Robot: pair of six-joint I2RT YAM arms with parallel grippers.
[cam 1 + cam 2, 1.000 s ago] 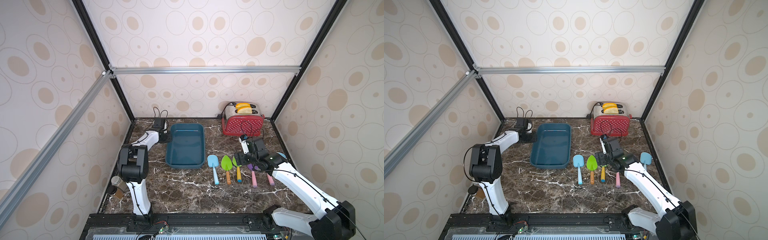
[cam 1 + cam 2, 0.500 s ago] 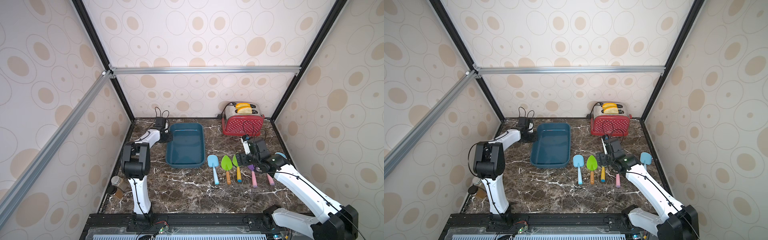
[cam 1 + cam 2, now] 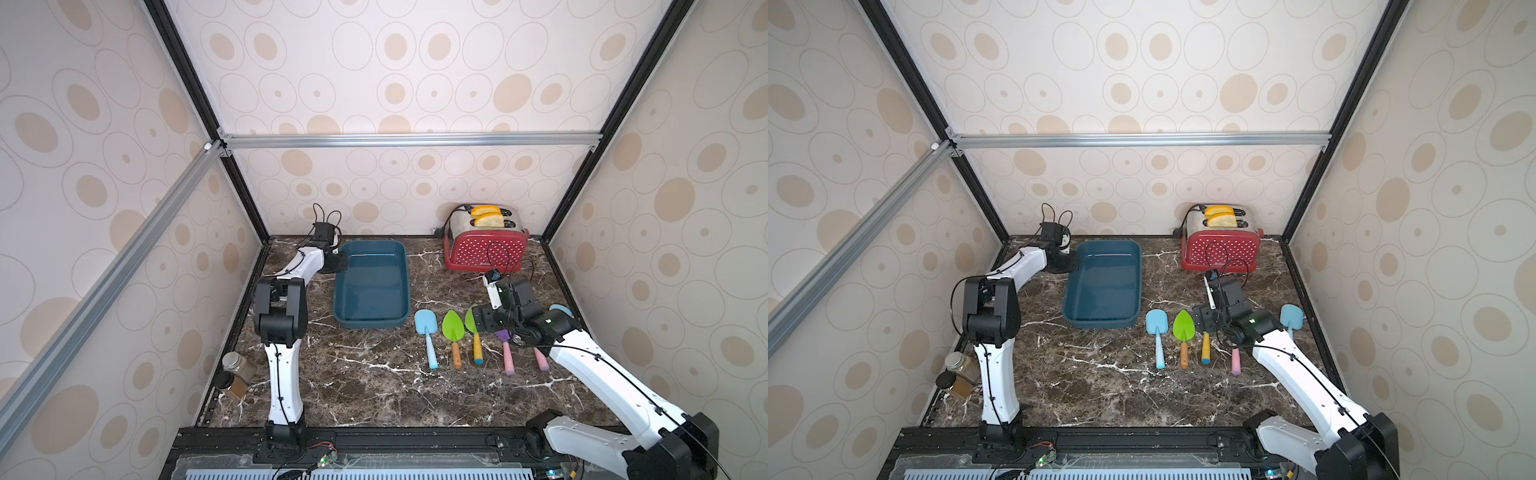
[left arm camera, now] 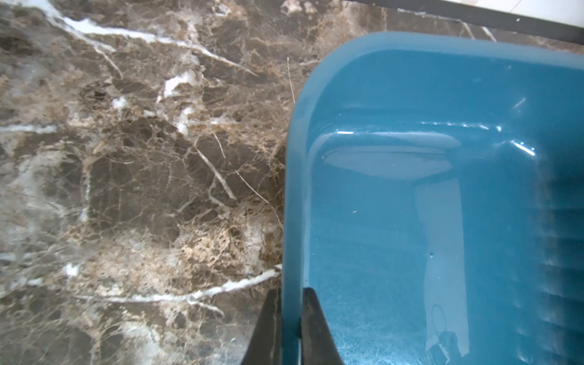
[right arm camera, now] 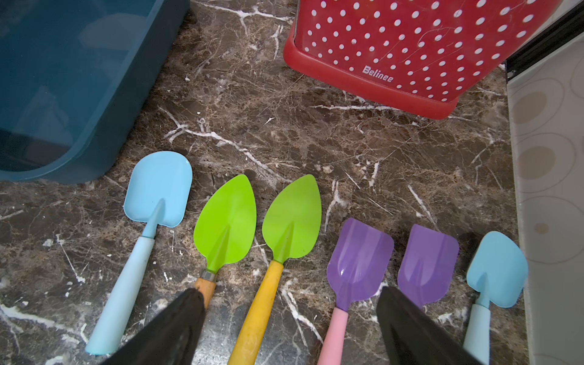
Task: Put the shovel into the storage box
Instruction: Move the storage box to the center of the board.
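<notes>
1. We see the left gripper (image 4: 290, 295) clamped on the storage box (image 4: 410, 79), a dark teal-blue rectangular plastic tub with rounded corners and a rolled rim. In the left wrist view one black finger (image 4: 267, 325) sits outside the wall and its partner inside, both tight against the plastic.
2. In both top views that grip falls on the box's left long side, near its far corner.
3. The right gripper (image 5: 288, 294) hangs with its jaws spread wide above a row of small shovels, gripping nothing.
4. Six shovels lie side by side on the dark brown marble tabletop (image 3: 374, 386), just right of the box's near right corner. Their blades point toward the far wall, and all of them are outside the box.
5. Going away from the box, we count:
   - the pale blue shovel (image 5: 158, 189) on a matching handle
   - the leaf-bladed green shovel (image 5: 226, 221) on an orange-brown handle
   - the second green shovel (image 5: 292, 215) on a yellow handle
   - the purple shovel (image 5: 360, 252) on a pink handle
   - the second purple shovel (image 5: 428, 259)
   - the second pale blue shovel (image 5: 496, 268)
6. In the right wrist view the yellow handle and the first pink handle lie between the spread fingers. One fingertip overlaps the orange-brown handle in that view but does not touch it.
7. A red toaster with white dots (image 3: 484, 249), with two bread slices (image 3: 488, 216) in its slots, stands right of the box's far end, well apart from it.
8. Two small glass jars (image 3: 235, 370) sit left of the box's near end, at the table's edge.
</notes>
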